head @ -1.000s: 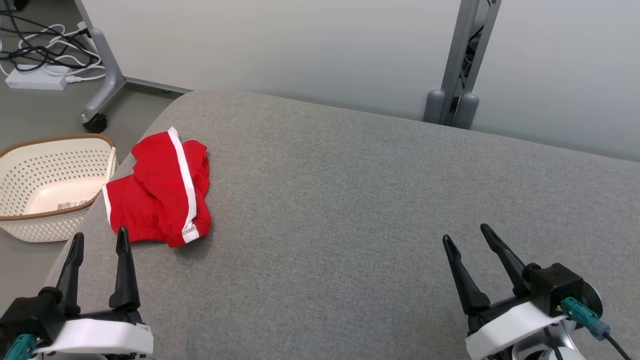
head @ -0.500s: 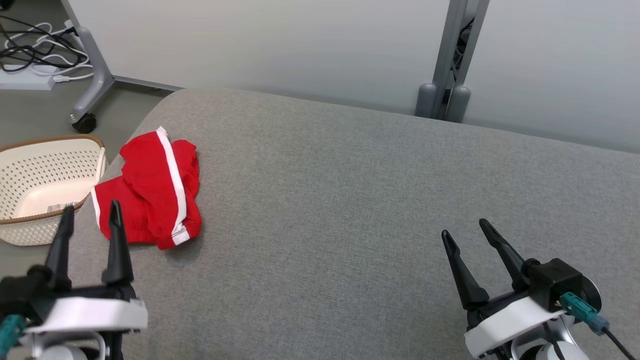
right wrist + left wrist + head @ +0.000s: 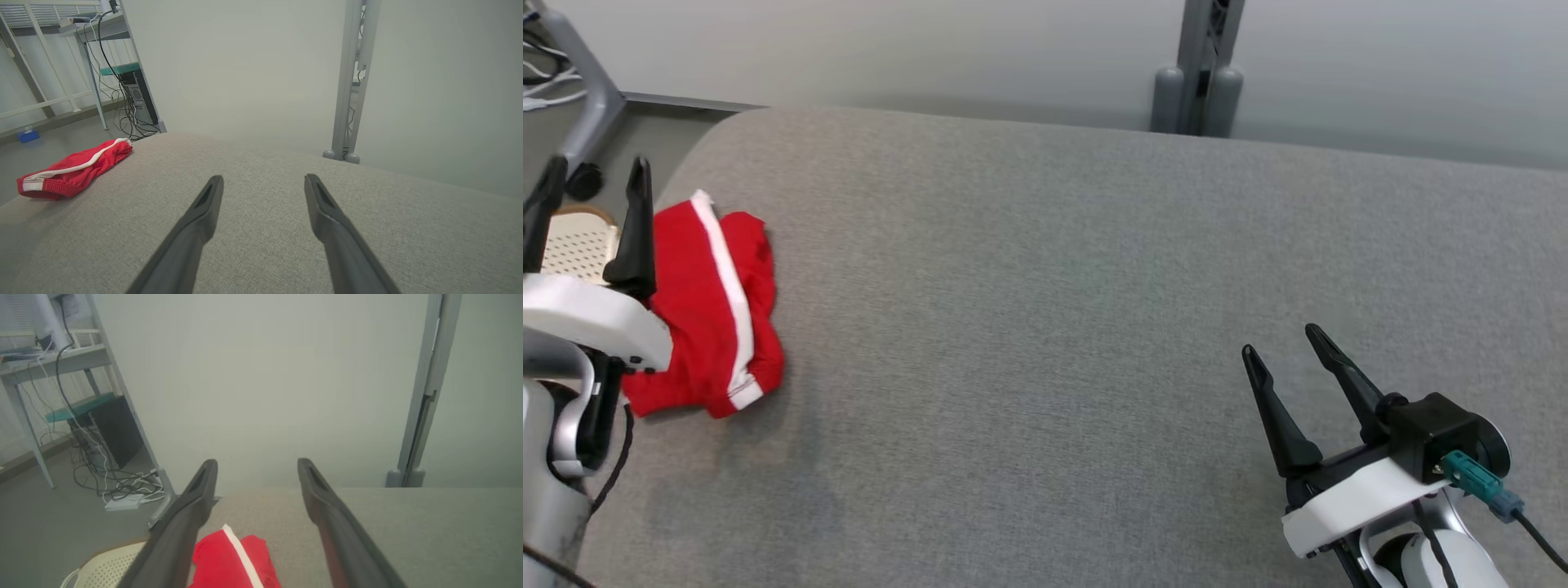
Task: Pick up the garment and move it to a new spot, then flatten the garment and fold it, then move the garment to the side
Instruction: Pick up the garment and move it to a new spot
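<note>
The garment (image 3: 712, 314) is a pair of red shorts with a white side stripe, crumpled near the left edge of the grey padded table (image 3: 1094, 310). It shows low in the left wrist view (image 3: 233, 561) and at the far left in the right wrist view (image 3: 73, 169). My left gripper (image 3: 592, 175) hangs open above the garment's left side, its wrist covering part of the cloth, nothing between its fingers (image 3: 196, 506). My right gripper (image 3: 1278, 347) is open over bare table at the lower right, far from the garment.
A cream perforated basket (image 3: 572, 245) sits on the floor just left of the table, behind my left gripper. Cables and a caster leg (image 3: 580, 106) lie at the far left. A grey post (image 3: 1196, 65) stands against the wall behind the table.
The head camera has swung right, shifting the whole scene leftward. My left gripper has risen and reached forward over the garment's left side, still open. The right gripper has barely moved.
</note>
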